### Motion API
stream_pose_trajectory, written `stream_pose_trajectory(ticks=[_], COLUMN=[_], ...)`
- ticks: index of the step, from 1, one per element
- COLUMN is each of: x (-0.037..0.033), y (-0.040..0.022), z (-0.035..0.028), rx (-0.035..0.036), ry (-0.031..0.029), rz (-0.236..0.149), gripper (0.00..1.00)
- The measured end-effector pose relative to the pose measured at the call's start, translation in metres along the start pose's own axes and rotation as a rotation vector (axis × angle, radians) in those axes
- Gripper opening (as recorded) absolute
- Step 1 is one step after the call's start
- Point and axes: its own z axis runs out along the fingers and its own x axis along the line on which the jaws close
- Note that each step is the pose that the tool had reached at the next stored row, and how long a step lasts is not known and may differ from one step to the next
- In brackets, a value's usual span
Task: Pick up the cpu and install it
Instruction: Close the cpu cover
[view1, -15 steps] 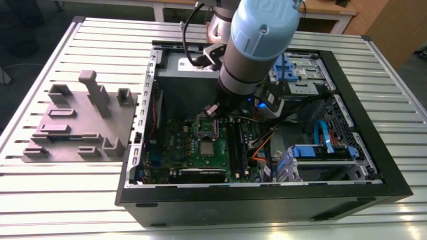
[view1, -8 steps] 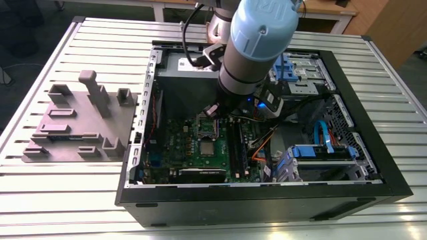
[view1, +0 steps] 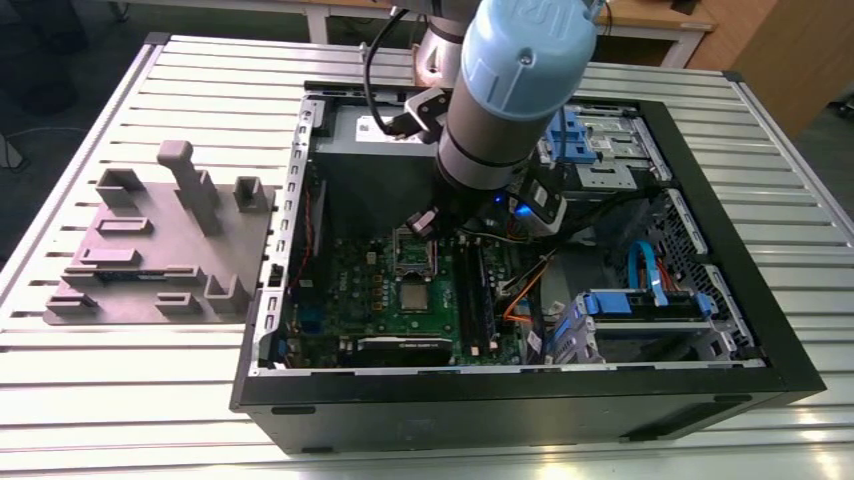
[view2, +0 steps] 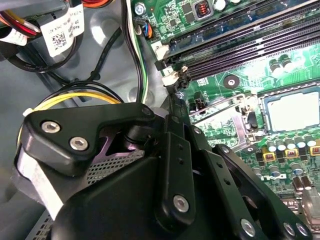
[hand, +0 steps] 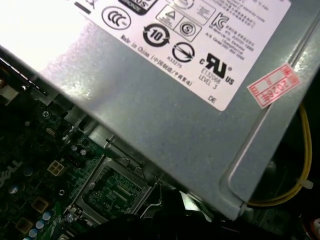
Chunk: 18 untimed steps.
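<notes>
**Arm lowered into the open computer case, above the board**

The small square chip with silver-grey metal top, the cpu (view2: 293, 111), lies flat inside its dark framed socket (view2: 310, 131) on the green motherboard (view1: 387, 300); the black gripper (view2: 165, 200) hangs close over the board beside the grey power-supply box (hand: 165, 100), probably to reach the socket; the jaws are pressed together, holding nothing.
</notes>
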Motion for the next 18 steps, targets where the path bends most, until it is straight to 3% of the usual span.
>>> stream_pose_trajectory(ticks=[4,10,14,18], x=[0.0001,0.0006,0.0011,0.0011], y=[-0.0001,-0.001,-0.0015,-0.0017], z=[0.0006,0.0011,0.0007,0.0008], rx=[-0.0053,-0.0037,0.0136,0.0266], ry=[-0.0059,-0.0045,0.0081,0.0166], rz=[-0.002,-0.004,-0.003,-0.002], gripper=[0.1,0.1,0.1,0.1])
